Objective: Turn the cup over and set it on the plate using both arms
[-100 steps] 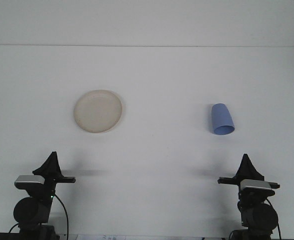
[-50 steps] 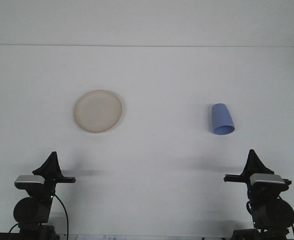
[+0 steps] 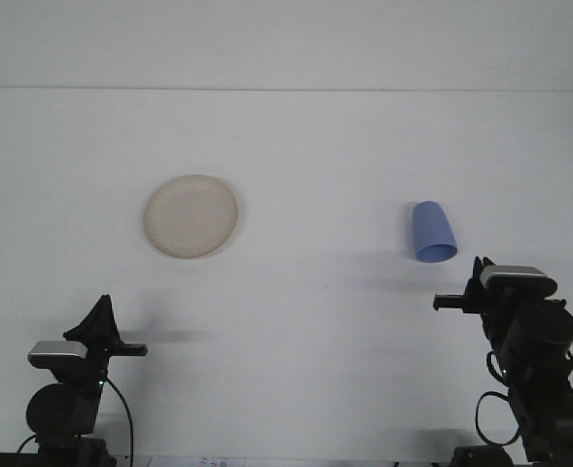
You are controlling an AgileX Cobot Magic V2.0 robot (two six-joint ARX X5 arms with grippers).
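Just beyond right gripper (image 3: 482, 272), blue cup (image 3: 432, 233)

The right arm's black end effector (image 3: 478, 275) has risen from its low resting spot near the bottom right corner and now sits higher in the front view, closer to the light blue plastic cup (image 3: 432, 232) lying on its side on the white desk (image 3: 305, 146). Its silver-topped wrist block has climbed with it, and more of the black arm and cable beneath is exposed.

Robot lab bench, bare white table (image 3: 296, 146), plain white wall (image 3: 286, 39)
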